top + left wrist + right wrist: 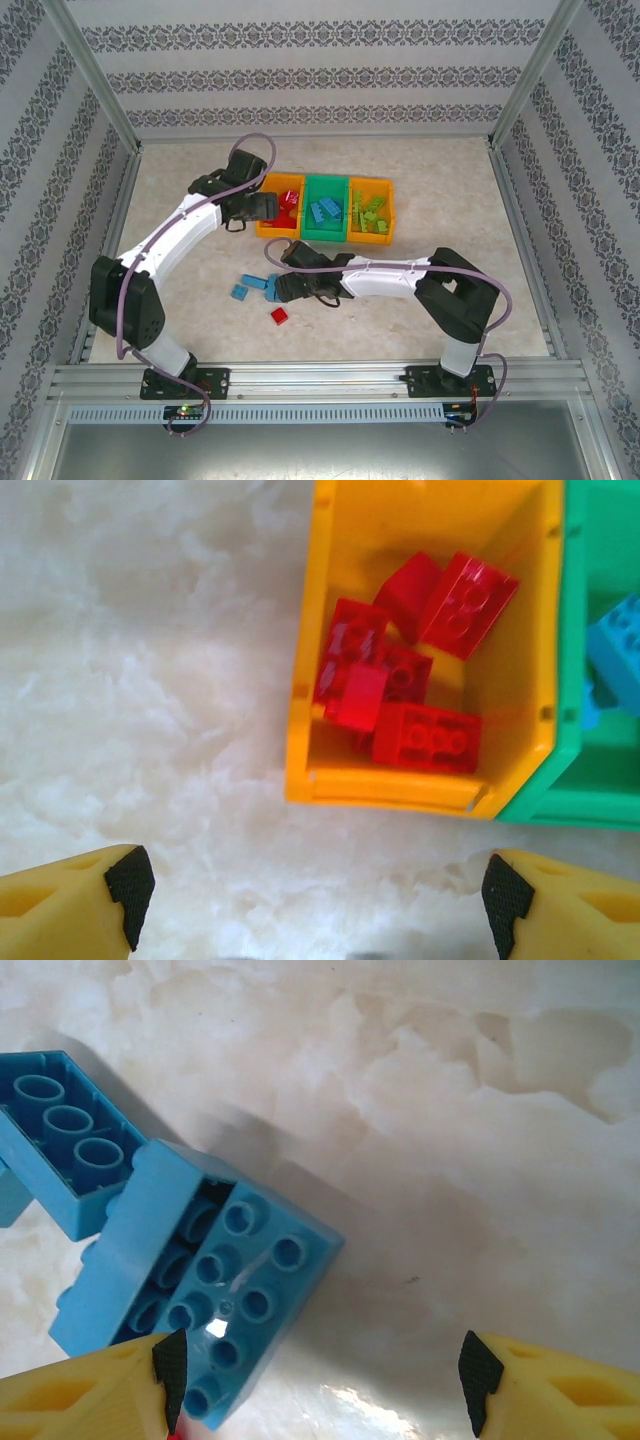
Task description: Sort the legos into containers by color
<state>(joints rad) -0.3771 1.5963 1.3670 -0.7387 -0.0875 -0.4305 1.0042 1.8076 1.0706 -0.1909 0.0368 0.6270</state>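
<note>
Left gripper (315, 890): my jaws stand wide apart with nothing between them. It hangs over the bare table (150, 680).
- The left orange bin (305, 680) sits at 1 o'clock from it.
- Bin contents are red bricks (425, 738): glossy, studded, five or six, heaped at odd tilts.
- The green bin (570, 680) is joined to the orange bin's 3 o'clock wall. Two light blue bricks show inside it.

Overhead, the bins form a row at 12 o'clock on the table.
- The green one holds light blue bricks (325, 210).
- The right orange bin (372, 181) holds lime bricks (370, 213).

Right gripper (320, 1370): my jaws are apart and clamped on nothing.
- Two loose blue bricks lie on the table at 10 o'clock from it, only the farther one hollow side up.
- The nearer blue brick (240, 1260) shows round studs. Its corner is just beside my 9 o'clock pad (170, 1365); I cannot tell whether they touch.
- The farther blue brick (70, 1140) shows three tubes in a row and touches the nearer one.
- Overhead, a loose red brick (279, 316) lies at 6 o'clock from this gripper, apart from the blue pair.
</note>
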